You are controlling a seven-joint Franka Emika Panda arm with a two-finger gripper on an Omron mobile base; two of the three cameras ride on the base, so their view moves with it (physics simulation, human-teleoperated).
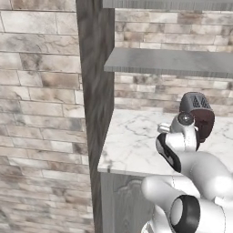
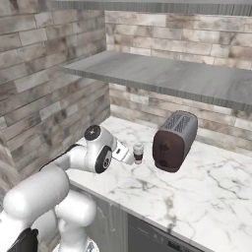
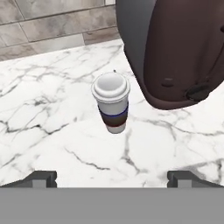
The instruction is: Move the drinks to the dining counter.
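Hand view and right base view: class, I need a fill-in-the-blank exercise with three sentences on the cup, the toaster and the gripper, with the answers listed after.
1. The cup standing on the marble worktop has a lid coloured ____.
2. The gripper has its jaws ____, with the cup ahead of them and not touched.
3. The dark red-brown appliance beside the cup is a ____.

Missing words: white; open; toaster
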